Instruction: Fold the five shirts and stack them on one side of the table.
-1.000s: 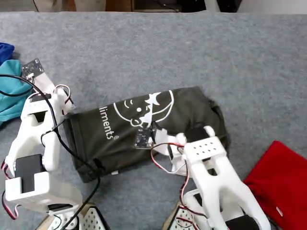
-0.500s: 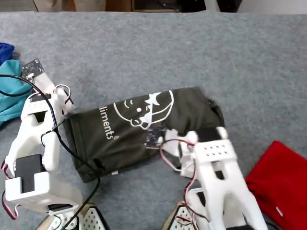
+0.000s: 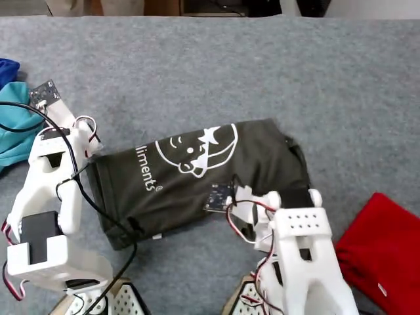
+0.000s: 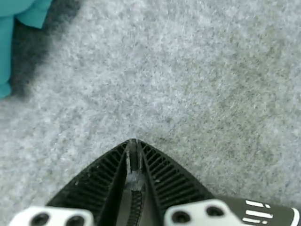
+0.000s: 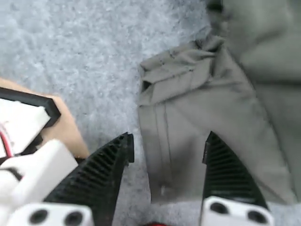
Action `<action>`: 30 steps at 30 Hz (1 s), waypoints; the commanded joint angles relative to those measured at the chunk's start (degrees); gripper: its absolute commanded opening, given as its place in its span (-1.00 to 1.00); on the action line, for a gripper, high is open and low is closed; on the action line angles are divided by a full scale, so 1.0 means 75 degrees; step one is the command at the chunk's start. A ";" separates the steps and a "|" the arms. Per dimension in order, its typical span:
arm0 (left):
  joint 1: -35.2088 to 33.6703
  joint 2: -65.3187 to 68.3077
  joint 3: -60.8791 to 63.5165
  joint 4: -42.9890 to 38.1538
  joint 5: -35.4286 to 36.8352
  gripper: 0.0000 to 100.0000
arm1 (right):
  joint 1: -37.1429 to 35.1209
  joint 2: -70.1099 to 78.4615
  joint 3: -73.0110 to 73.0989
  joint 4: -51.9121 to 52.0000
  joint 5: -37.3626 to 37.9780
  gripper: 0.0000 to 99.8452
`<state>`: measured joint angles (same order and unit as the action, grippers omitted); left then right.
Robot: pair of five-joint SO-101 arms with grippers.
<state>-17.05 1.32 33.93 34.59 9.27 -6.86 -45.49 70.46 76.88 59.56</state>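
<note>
A dark olive shirt [image 3: 197,174] with a white print lies folded in the middle of the grey table. My right arm [image 3: 298,230] stands at the shirt's near right corner. In the right wrist view my right gripper [image 5: 169,139] is open, and the shirt's seamed edge [image 5: 188,113] lies below and between its fingers [image 5: 106,165], not gripped. My left arm [image 3: 49,184] stands beside the shirt's left edge. My left gripper [image 4: 133,145] is shut with nothing in it, over bare grey felt, with a teal shirt [image 4: 19,23] off to one side.
A red shirt [image 3: 384,246] lies at the near right edge. The teal shirt [image 3: 13,128] and a blue one [image 3: 6,69] lie bunched at the far left edge. The arm bases [image 3: 125,298] stand along the near edge of the grey table [image 3: 262,72].
My right arm has moved a little to the right along the near edge of the dark shirt, toward its near right corner. The left arm and the shirts have not moved.
</note>
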 commanded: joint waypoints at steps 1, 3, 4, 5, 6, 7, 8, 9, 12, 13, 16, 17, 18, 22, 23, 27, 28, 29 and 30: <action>-0.0012 -0.0029 -0.0352 0.0023 0.0012 -0.95 | 0.0064 0.0721 0.0147 -0.0727 0.0082 -0.52; -0.0012 -0.0029 -0.0352 0.0023 0.0012 -0.95 | 0.0076 0.1201 0.0240 -0.1207 0.0082 -0.52; -0.0012 -0.0029 -0.0352 0.0023 0.0012 -0.95 | 0.0076 0.1436 0.0299 -0.1465 0.0082 -0.52; -0.0012 -0.0029 -0.0352 0.0023 0.0012 -0.95 | 0.0076 0.1670 0.0322 -0.1735 0.0082 -0.52; -0.0012 -0.0029 -0.0352 0.0023 0.0012 -0.95 | 0.0076 0.1858 0.0299 -0.1852 0.0082 -0.52; -0.0012 -0.0029 -0.0352 0.0023 0.0012 -0.95 | 0.0076 0.2034 0.0205 -0.1840 0.0082 -0.52; -0.0012 -0.0029 -0.0352 0.0023 0.0012 -0.95 | 0.0076 0.2174 0.0135 -0.1840 0.0082 -0.52; -0.0012 -0.0029 -0.0352 0.0023 0.0012 -0.95 | 0.0076 0.2303 0.0100 -0.1840 0.0082 -0.52; -0.0012 -0.0029 -0.0352 0.0023 0.0012 -0.95 | 0.0041 0.2432 0.0088 -0.1875 0.0082 -0.53; -0.0012 -0.0029 -0.0352 0.0023 0.0012 -0.95 | 0.0029 0.2456 0.0088 -0.1887 0.0082 -0.54; -0.0012 -0.0029 -0.0352 0.0023 0.0012 -0.95 | 0.0029 0.2467 0.0240 -0.2040 0.0129 -0.62; -0.0012 -0.0029 -0.0352 0.0023 0.0012 -0.95 | -0.0006 0.2467 0.0334 -0.2075 0.0188 -0.66; -0.0012 -0.0029 -0.0352 0.0023 0.0012 -0.95 | -0.0123 0.2467 0.0393 -0.2098 0.0223 -0.70; -0.0012 -0.0029 -0.0352 0.0023 0.0012 -0.95 | -0.0346 0.2467 0.0428 -0.2098 0.0223 -0.79; -0.0012 -0.0029 -0.0352 0.0023 0.0012 -0.95 | -0.0346 0.2467 0.0428 -0.2098 0.0223 -0.81; -0.0012 -0.0029 -0.0352 0.0023 0.0012 -0.95 | -0.0322 0.2467 0.0428 -0.2110 0.0223 -0.99; -0.0012 -0.0029 -0.0352 0.0023 0.0012 -0.95 | -0.0252 0.2467 0.0404 -0.2110 0.0223 -0.99; -0.0012 -0.0029 -0.0352 0.0023 0.0012 -0.95 | -0.0100 0.2444 0.0346 -0.2110 0.0223 -0.98; -0.0012 -0.0029 -0.0352 0.0023 0.0012 -0.95 | 0.0076 0.2444 0.0217 -0.2086 0.0223 -0.99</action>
<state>-17.05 1.32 33.93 34.59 9.27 -7.74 -29.67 70.90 61.14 60.53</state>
